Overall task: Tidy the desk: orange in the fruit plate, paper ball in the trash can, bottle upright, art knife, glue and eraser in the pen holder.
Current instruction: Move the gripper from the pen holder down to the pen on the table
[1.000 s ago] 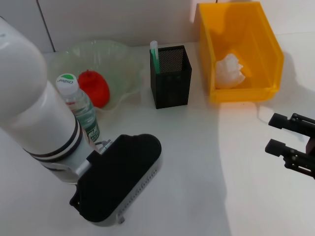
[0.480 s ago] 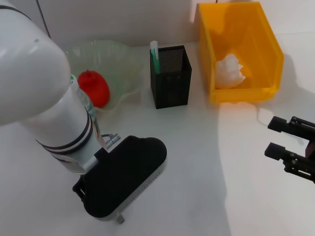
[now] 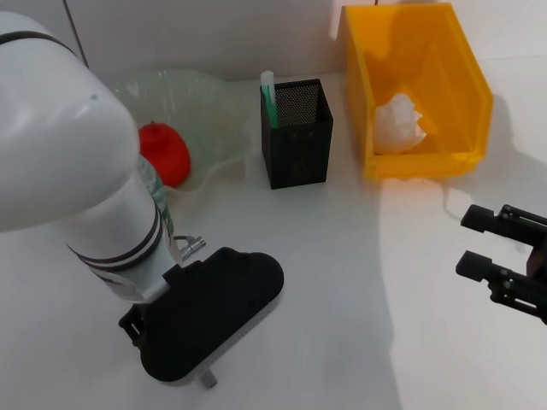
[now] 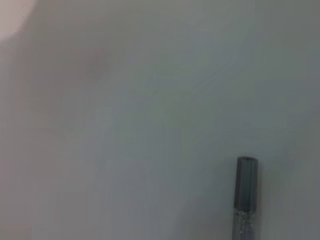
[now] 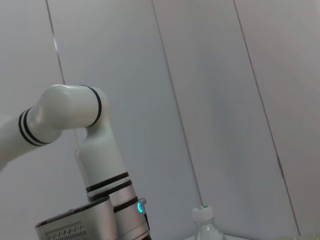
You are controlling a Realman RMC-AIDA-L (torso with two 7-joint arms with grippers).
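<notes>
The orange (image 3: 164,152) lies in the fruit plate (image 3: 209,94) at the back left. The bottle (image 5: 204,216) stands upright beside the plate, almost wholly hidden by my left arm in the head view. In the trash can (image 3: 466,102) rests the paper ball (image 3: 398,121). A green-and-white stick (image 3: 267,96) pokes out of the pen holder (image 3: 297,135). My left wrist housing (image 3: 214,312) hovers low over the near table and hides its gripper. A grey stick end (image 4: 246,185) shows beneath it. My right gripper (image 3: 470,243) is open at the right edge. The eraser is out of view.
White panelled wall runs behind the table. My bulky left arm (image 3: 77,171) blocks the near-left part of the table. Bare white tabletop (image 3: 359,282) lies between the two arms.
My left arm has swung across in front of the bottle, which now is nearly covered. Its wrist housing shifted slightly. The right gripper drifted a little toward the near side.
</notes>
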